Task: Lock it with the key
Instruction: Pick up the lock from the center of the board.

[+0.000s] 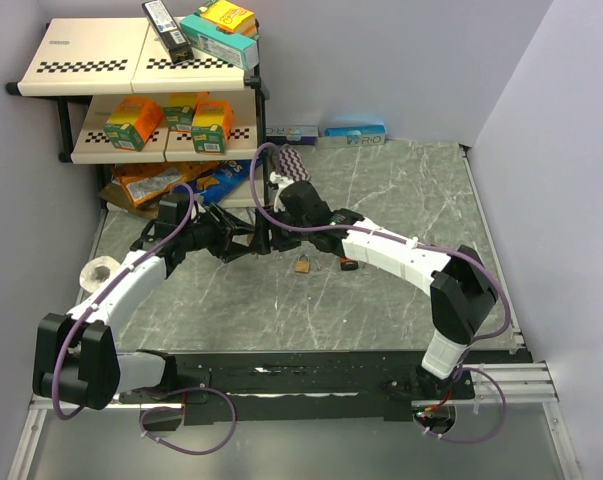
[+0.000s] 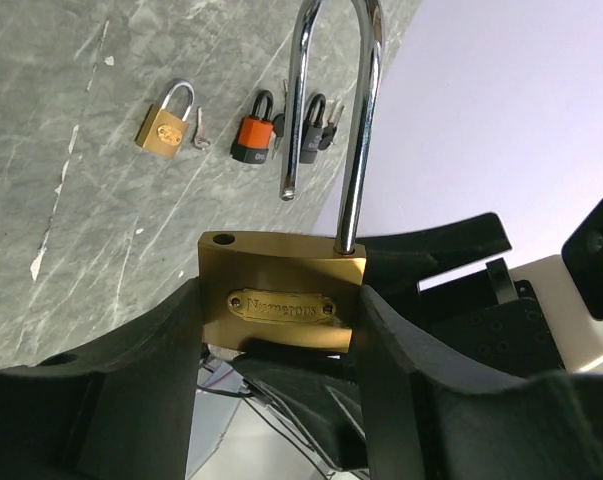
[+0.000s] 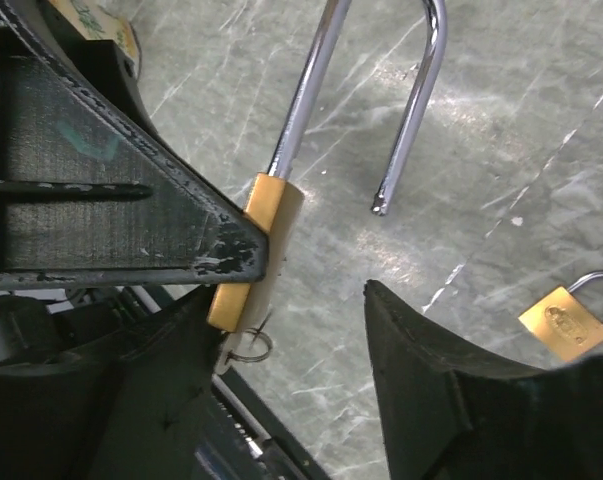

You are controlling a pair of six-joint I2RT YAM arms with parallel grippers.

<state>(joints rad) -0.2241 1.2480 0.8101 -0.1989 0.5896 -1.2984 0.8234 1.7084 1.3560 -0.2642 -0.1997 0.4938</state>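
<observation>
One brass padlock (image 2: 281, 290), shackle (image 2: 364, 130) open | left pincer (image 2: 281, 320) clamped on it | right pincer (image 3: 296, 305) spread wide beside it

Three-tier shelf (image 1: 81, 50) at back left, orange boxes (image 1: 134, 122) on middle tier, white roll (image 1: 101, 272) nearer

White shells are seen on the left arm (image 1: 121, 290) and right arm (image 1: 396, 250), black joints are set between, purple cables (image 1: 252, 185) are looped alongside, and the left gripper (image 2: 281, 320) is moulded matte black.
</observation>
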